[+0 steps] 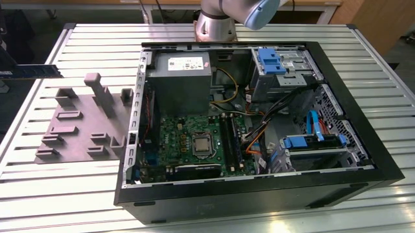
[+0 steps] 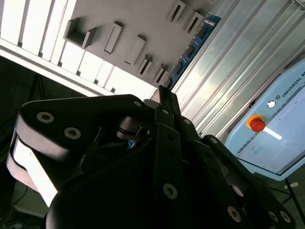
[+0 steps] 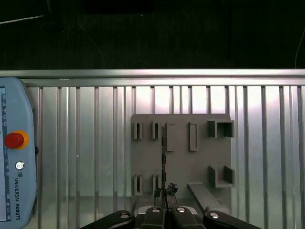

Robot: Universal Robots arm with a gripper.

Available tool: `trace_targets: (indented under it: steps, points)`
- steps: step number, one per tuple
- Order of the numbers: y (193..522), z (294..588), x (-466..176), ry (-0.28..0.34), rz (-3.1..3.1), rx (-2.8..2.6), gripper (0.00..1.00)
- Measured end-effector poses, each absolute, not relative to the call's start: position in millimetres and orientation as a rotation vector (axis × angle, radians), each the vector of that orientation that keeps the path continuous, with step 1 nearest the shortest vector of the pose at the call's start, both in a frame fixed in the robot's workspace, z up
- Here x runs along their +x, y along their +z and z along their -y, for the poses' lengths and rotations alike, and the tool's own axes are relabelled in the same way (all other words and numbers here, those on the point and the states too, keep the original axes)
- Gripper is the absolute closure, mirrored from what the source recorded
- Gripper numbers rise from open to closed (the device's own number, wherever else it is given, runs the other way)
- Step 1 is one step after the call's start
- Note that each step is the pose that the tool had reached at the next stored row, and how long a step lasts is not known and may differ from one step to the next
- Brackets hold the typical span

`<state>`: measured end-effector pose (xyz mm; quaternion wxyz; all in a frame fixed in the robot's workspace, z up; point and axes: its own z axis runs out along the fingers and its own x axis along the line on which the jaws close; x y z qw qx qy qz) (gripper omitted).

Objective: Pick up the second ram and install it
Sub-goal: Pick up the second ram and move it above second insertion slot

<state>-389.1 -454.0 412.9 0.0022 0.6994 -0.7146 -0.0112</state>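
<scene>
The second ram (image 1: 36,72), a thin dark blue-green stick, hangs in the air at the exterior view's left, above and beyond the grey moulded tray (image 1: 77,128). In the first wrist view the ram (image 3: 163,157) shows edge-on, reaching out from my gripper (image 3: 164,194) over the tray (image 3: 200,162). My gripper (image 2: 159,98) is shut on the ram (image 2: 193,45), whose blue edge runs away from the fingertips in the second wrist view. The stick is lifted clear of the tray's raised blocks.
An open computer case (image 1: 363,160) lies on the slatted metal table (image 1: 65,194), with the motherboard (image 1: 188,141) and its long black slots (image 1: 228,141) inside. A light blue pendant (image 3: 14,162) with a red button lies beside the tray. The arm's base (image 1: 217,22) stands behind the case.
</scene>
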Motion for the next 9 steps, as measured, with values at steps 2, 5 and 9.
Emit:
trace_targets:
  steps: [2, 5, 9]
  points:
    - [413.1, 454.0, -389.1, -0.035, 2.242, 2.194, 0.89]
    - [413.2, 454.0, -388.9, -0.035, 2.242, 2.194, 0.89]
    - [413.2, 454.0, -386.7, -0.035, 2.242, 2.194, 0.89]
